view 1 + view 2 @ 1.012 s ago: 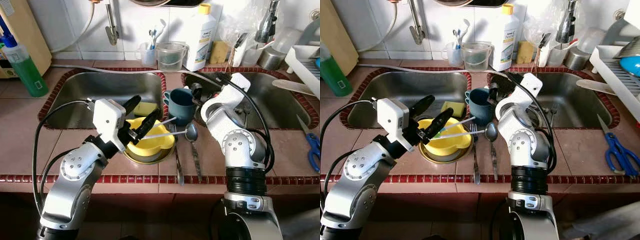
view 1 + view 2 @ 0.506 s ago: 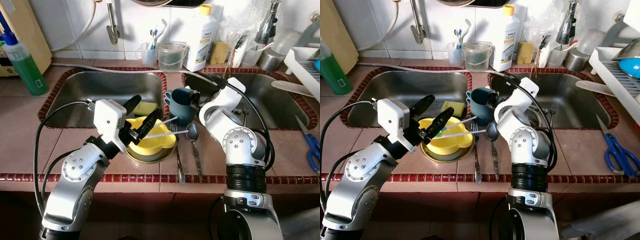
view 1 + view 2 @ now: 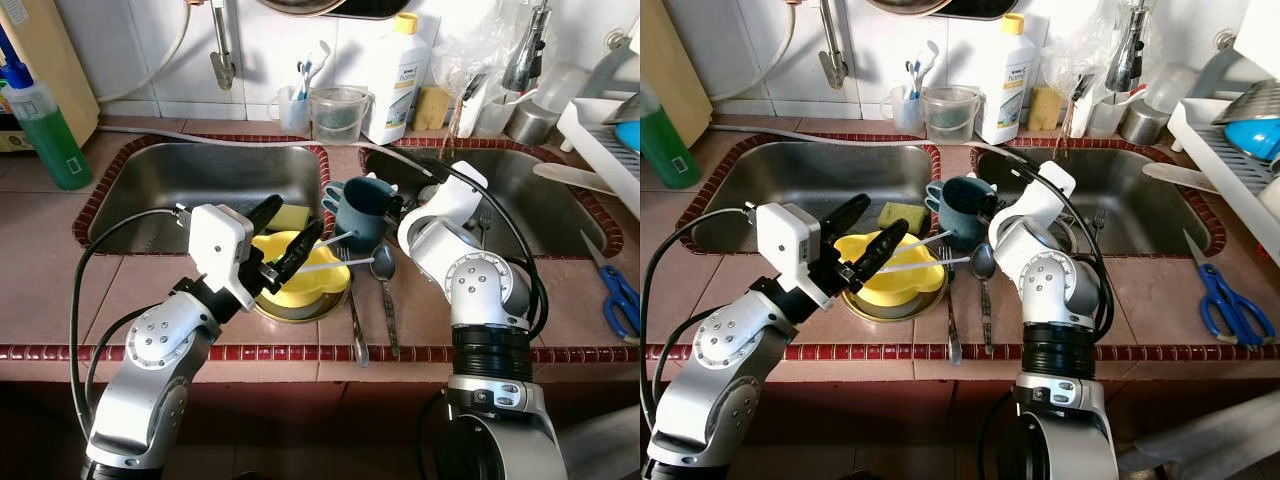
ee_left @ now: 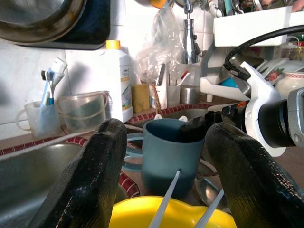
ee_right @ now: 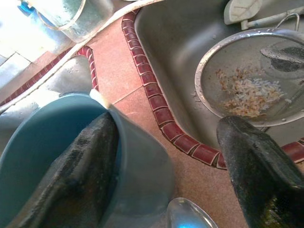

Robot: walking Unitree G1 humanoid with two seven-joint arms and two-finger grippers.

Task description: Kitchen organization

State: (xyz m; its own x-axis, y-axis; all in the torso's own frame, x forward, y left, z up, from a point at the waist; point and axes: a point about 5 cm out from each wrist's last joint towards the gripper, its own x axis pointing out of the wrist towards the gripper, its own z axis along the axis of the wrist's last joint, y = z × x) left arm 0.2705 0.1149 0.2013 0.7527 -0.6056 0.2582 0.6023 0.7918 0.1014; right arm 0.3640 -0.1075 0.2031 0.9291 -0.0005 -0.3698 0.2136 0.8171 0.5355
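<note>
Left eye view: tiled counter [image 3: 40, 260], two steel sinks [image 3: 190, 180]

Left hand [image 4: 164, 190] spread wide — teal mug [image 4: 168, 159] ahead, yellow bowl [image 4: 166, 216] below, white bottle [image 4: 118, 78] behind.

The mug [image 3: 362, 207] is a dusty blue-teal. The bowl [image 3: 297, 272] is bright yellow, and two white sticks [image 3: 335, 254] cross it. A yellow sponge [image 3: 290, 216] lies in the steel-grey left sink [image 3: 200, 178]. The surface [image 3: 40, 270] is tiled in muted pinkish brown, edged with a row of small dark-red tiles [image 3: 290, 354] (the same red rims both sinks). The left hand [image 3: 288, 240] has black fingers on a white housing; the arms are silver. The soap bottle [image 3: 47, 135] holds green liquid, the detergent bottle [image 3: 401, 76] is white with a yellow cap, and the scissors [image 3: 621, 303] have blue handles. The spoon [image 3: 382, 265] and fork [image 3: 352, 310] are silver.
</note>
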